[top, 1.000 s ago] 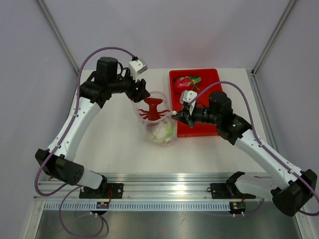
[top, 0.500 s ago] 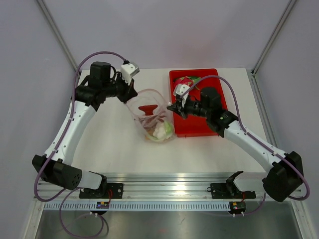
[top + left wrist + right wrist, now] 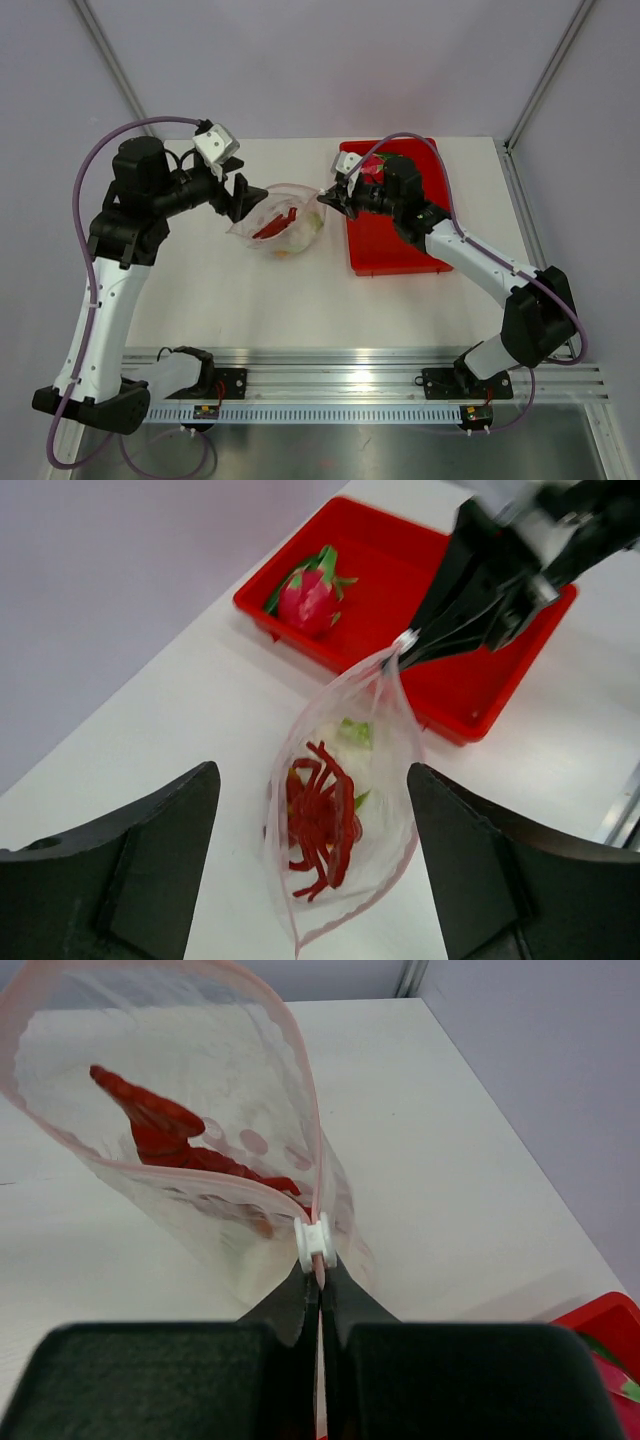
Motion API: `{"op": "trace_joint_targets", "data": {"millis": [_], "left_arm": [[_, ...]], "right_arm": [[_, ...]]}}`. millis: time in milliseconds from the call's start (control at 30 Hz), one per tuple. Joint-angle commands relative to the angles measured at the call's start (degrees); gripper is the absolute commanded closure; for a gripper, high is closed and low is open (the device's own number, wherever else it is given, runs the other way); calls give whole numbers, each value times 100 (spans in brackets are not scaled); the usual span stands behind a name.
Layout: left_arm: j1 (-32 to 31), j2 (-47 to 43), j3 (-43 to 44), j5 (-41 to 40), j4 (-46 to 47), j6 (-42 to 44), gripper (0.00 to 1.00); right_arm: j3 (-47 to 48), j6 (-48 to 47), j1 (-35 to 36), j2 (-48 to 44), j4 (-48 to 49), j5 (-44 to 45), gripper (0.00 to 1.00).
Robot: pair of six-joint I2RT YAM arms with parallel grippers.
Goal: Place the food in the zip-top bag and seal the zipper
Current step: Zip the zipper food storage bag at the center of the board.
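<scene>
On the white table [image 3: 200,290], between the two arms, is the zip-top bag [image 3: 280,225], and the food is inside it: a red toy crab [image 3: 320,820] in the middle, with a pale piece and a little green [image 3: 355,730] nearer to the right arm.

The left arm rises from its base at the near left corner and bends at a high elbow. Its forearm then goes to the right, toward the bag. The left gripper [image 3: 243,198] is just beside the left end of the bag and does not touch it. Its two fingers [image 3: 150,870] are spread wide and nothing is between them.

The right arm reaches from the near right corner diagonally over the red tray [image 3: 395,250], with the forearm low and nearly straight. The right gripper [image 3: 320,1280] points to the left, and its fingers are pressed together on the corner of the bag, pinching the zipper [image 3: 312,1130] just below the white slider [image 3: 316,1243]. This corner is lifted well above the table, while the rest of the bag hangs down to the surface.

In the right wrist view the pink strip makes a wide loop, so the mouth of the bag is open. A pink dragon fruit [image 3: 308,590] lies in the far corner of the tray, behind the right arm.
</scene>
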Motion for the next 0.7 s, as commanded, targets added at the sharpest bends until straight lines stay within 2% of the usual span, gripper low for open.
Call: {"op": "trace_joint_targets", "data": {"millis": [0,100,133,267,367,667], "left_arm": [[-170,197,440,1142,247,154,20],[-741,363,345,767,141,655,23],[-882,381,144,504,325,717,23],[-1348,408,-375,361,905,919,25],[-1471,495,-595,431,1135,1129,27],[-1911,909,-693,-140,1548,1437,30]], "right_arm": [[412,59,-43,-98,356,-420,100],[404,165,-43,-177,338,-543,100],[386,183,-43,-203,321,-588,100],[351,200,-43,-327,137,-755,100],[359,148,-34,-414,-145,-895,100],[324,200,-34,-520,-180,-1106,100]]}}
